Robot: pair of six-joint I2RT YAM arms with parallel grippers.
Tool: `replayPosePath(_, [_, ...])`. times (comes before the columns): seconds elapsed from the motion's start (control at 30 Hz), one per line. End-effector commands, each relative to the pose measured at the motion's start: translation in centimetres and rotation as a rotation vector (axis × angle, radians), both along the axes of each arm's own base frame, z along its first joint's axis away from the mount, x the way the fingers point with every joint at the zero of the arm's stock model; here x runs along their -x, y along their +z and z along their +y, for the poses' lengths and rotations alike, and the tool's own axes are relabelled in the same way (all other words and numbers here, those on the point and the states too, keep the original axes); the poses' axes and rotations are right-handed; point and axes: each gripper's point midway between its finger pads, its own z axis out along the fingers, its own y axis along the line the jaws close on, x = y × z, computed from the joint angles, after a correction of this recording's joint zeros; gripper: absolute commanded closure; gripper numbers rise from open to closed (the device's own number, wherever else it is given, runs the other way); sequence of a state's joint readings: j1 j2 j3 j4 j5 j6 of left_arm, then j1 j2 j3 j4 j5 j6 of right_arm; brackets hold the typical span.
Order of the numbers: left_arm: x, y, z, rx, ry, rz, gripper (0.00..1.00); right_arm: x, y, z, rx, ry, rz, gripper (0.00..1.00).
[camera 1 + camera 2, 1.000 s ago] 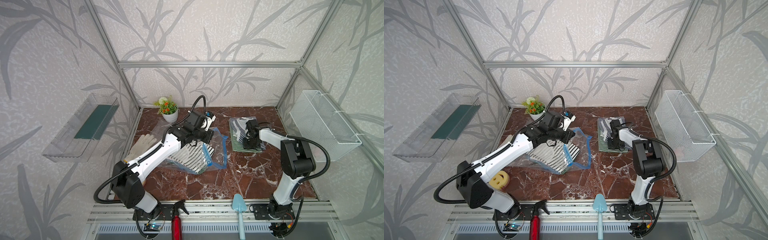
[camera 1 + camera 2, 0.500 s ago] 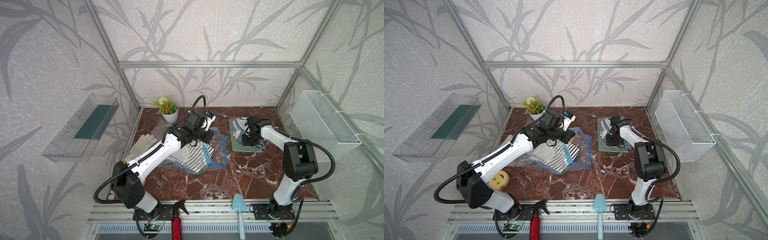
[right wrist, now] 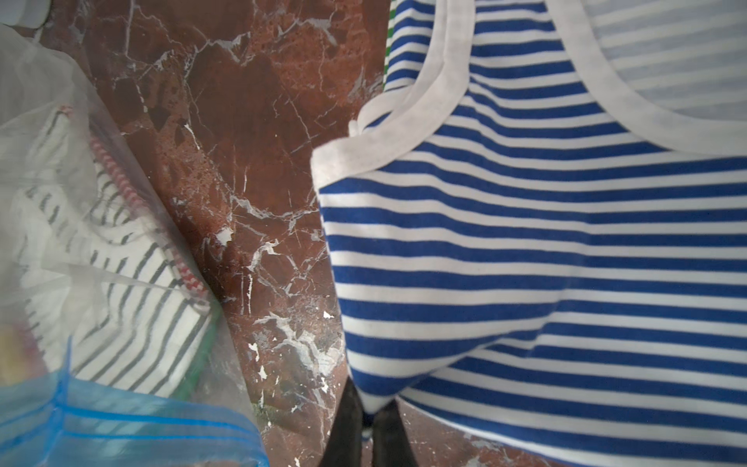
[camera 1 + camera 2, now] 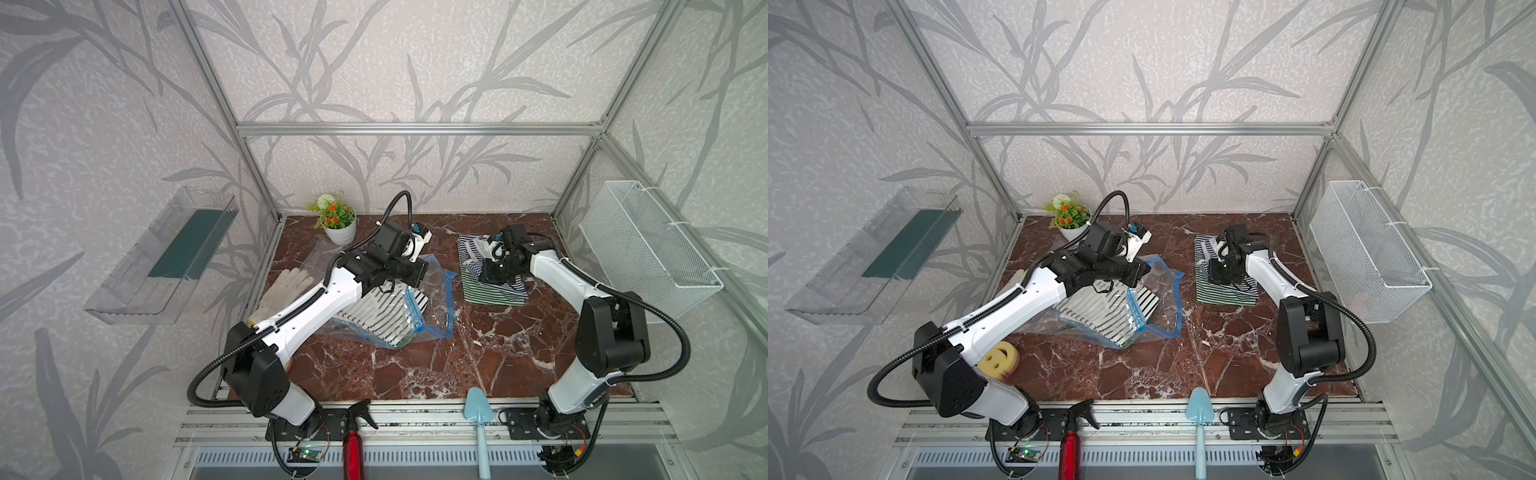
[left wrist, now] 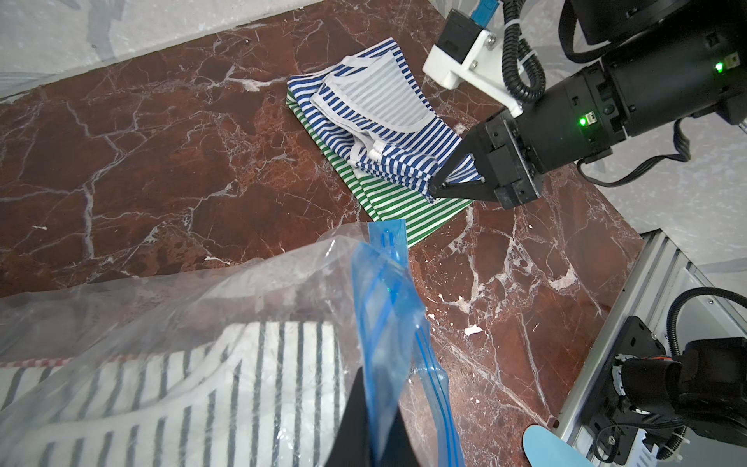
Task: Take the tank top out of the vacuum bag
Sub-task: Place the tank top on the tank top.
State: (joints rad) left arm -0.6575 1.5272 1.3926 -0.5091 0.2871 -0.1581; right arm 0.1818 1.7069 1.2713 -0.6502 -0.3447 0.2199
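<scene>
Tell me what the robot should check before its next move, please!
1. Left claw pinches the vacuum bag's blue edge: ok.
2. Right claw shut on the blue-striped tank top: ok.
3. That tank top clear of the bag, lying on the green-striped top: ok.
4. Bag emptied: not ok, a black-striped top is inside.
5. Tank top fully set down for letting go: cannot tell.

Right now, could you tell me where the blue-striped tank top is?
In both top views the blue-striped tank top lies back right, atop a green-striped garment, right of the vacuum bag, in the right gripper.
</scene>
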Motion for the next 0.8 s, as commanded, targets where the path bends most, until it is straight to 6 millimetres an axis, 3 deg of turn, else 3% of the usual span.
replayPosePath(0.0, [0.0, 1.4, -0.1, 0.014, -0.010, -0.035, 1.00, 0.6, -0.3, 1.4, -0.058, 0.014, 0.014, 1.00])
replayPosePath(0.13, [0.1, 1.4, -0.3, 0.019, -0.017, -0.025, 1.00, 1.0, -2.2, 1.7, -0.045, 0.016, 0.045, 0.98])
replayPosePath(0.3, [0.0, 1.3, -0.2, 0.008, -0.013, -0.031, 1.00, 1.7, -3.4, 1.9, -0.014, 0.034, 0.076, 0.64])
replayPosePath(0.37, [0.0, 1.4, -0.3, 0.014, -0.017, -0.029, 1.00, 1.8, -3.0, 2.1, -0.023, 0.041, 0.061, 0.60])
replayPosePath(0.53, [-0.1, 1.0, -0.3, 0.003, -0.014, -0.023, 1.00, 1.6, -1.5, 1.1, 0.011, -0.004, 0.003, 0.61])
replayPosePath(0.77, [-0.1, 0.9, -0.3, 0.001, -0.012, -0.021, 1.00, 1.4, -2.8, -4.6, 0.082, -0.233, 0.046, 0.70])
